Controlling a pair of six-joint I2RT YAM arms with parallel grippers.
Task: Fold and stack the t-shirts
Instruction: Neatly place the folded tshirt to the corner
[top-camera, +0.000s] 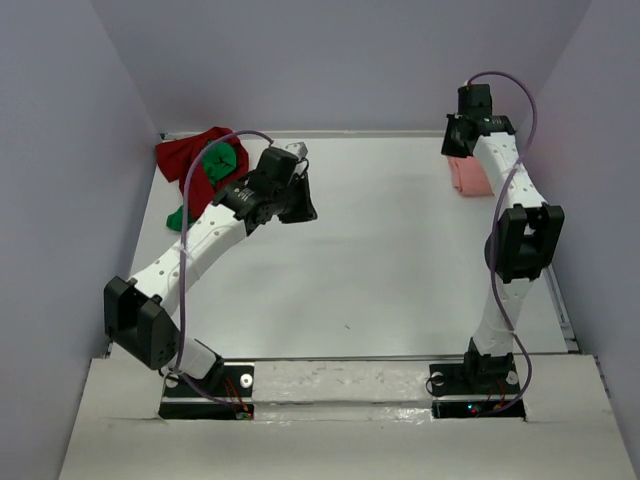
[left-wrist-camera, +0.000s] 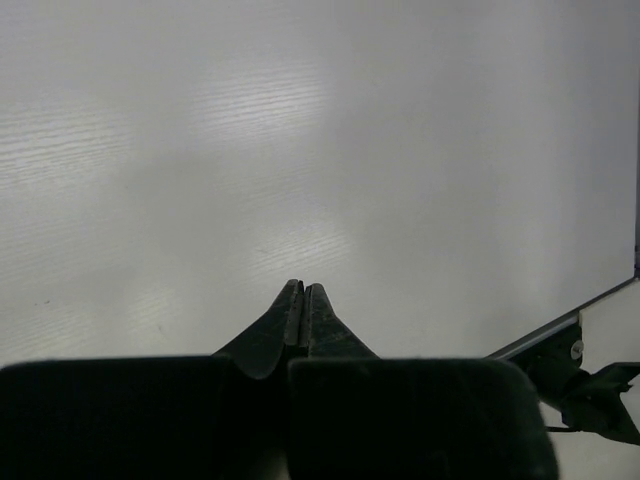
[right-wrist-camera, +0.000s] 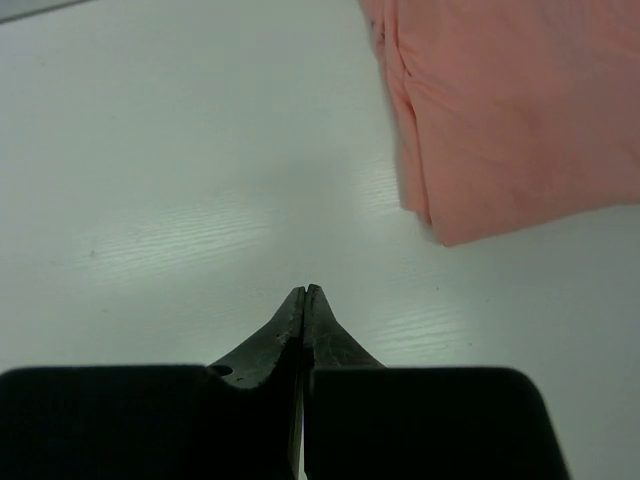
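Note:
The salmon-pink t-shirt (top-camera: 468, 176) lies folded at the far right of the table; it fills the upper right of the right wrist view (right-wrist-camera: 505, 110). The dark red t-shirt (top-camera: 188, 155) lies crumpled in the far left corner with the bright green t-shirt (top-camera: 220, 162) bunched on it. My left gripper (top-camera: 303, 205) is shut and empty above bare table to the right of that pile; its own view (left-wrist-camera: 303, 290) shows mostly table. My right gripper (right-wrist-camera: 304, 292) is shut and empty, just beside the pink shirt's edge; in the top view (top-camera: 455, 140) it shows to the left of the wrist.
The white table (top-camera: 400, 260) is boxed in by grey walls on three sides. A metal rim (top-camera: 565, 310) runs along its right edge. A scrap of green cloth (top-camera: 178, 216) shows by the left arm.

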